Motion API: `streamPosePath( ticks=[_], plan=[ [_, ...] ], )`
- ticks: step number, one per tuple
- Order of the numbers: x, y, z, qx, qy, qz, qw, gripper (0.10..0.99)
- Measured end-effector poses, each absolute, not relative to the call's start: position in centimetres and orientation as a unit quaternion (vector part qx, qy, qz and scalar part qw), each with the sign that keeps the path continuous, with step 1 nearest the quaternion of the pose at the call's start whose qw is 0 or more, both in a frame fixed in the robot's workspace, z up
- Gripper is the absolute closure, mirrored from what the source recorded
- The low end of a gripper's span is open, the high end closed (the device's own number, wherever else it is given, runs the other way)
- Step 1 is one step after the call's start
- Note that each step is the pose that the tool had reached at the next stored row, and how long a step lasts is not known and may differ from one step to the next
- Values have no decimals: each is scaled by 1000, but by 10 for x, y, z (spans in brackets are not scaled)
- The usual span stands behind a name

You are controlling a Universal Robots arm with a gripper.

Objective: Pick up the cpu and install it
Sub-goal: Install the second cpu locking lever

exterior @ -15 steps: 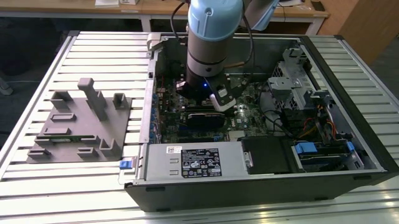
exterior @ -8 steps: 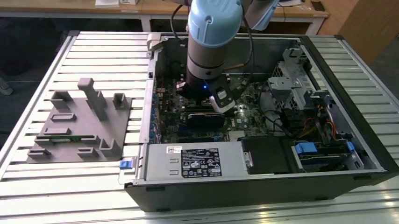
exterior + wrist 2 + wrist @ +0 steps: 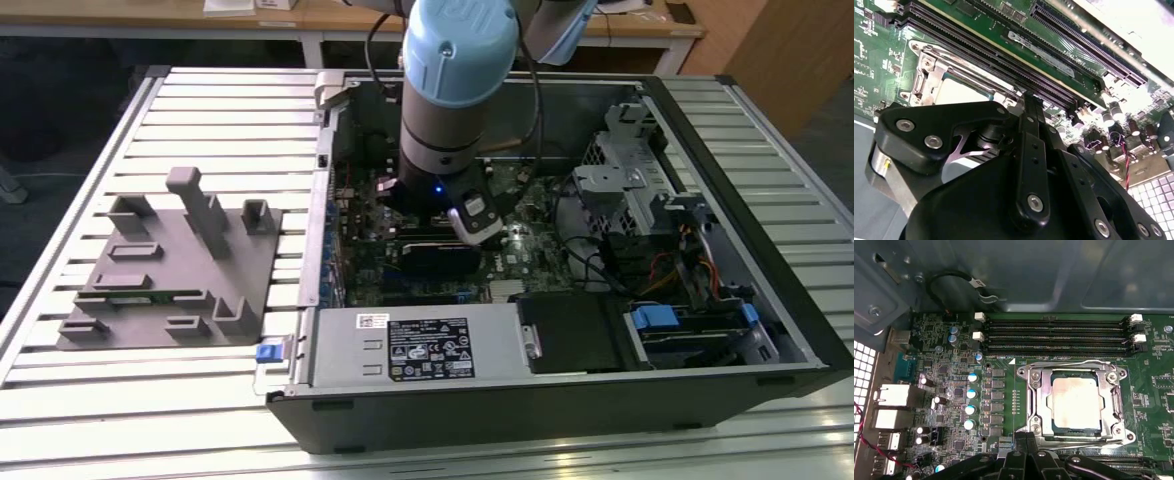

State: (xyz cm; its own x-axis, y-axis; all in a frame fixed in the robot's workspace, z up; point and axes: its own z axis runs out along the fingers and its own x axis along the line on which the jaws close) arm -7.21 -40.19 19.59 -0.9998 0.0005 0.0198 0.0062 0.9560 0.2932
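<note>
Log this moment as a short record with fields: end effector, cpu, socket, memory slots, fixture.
end effector: fingers together, nothing between them, above the motherboard inside the open computer case
cpu: lying flat in the socket, silvery top up
socket frame: metal, surrounds the cpu
memory slots: long parallel rows beside the socket
grey fixture: on the slatted table, at the exterior view's left of the case

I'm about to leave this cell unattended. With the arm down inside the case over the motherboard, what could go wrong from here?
1. The cpu lies in its socket frame right beside the gripper; a sideways nudge could shift it or scrape the frame.
2. The memory slots lie just beyond the socket, so a drifting arm might clip their white latches.
</note>
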Motion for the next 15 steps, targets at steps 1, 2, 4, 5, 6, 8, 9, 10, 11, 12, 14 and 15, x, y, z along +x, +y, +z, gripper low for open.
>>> streamPosePath(
  ticks=[1, 2, 4, 5, 6, 8, 9, 10, 11, 12, 14, 15],
  plan=[
    [-72, -402, 195, -2, -989, -148, 10, 969],
    [-72, -402, 195, -2, -989, -149, 10, 969],
    [-72, -402, 194, -2, -989, -149, 10, 969],
    [-72, -402, 194, -2, -989, -149, 10, 969],
    [-72, -402, 194, -2, -989, -149, 10, 969],
    [-72, -402, 193, -2, -989, -149, 10, 969],
    [-72, -402, 193, -2, -989, -149, 10, 969],
    [-72, -402, 193, -2, -989, -149, 10, 969],
    [-72, -402, 193, -2, -989, -150, 10, 969],
    [-72, -402, 193, -2, -989, -150, 10, 969],
    [-72, -402, 192, -2, -989, -150, 10, 969],
    [-72, -402, 192, -2, -989, -150, 10, 969]
  ],
)
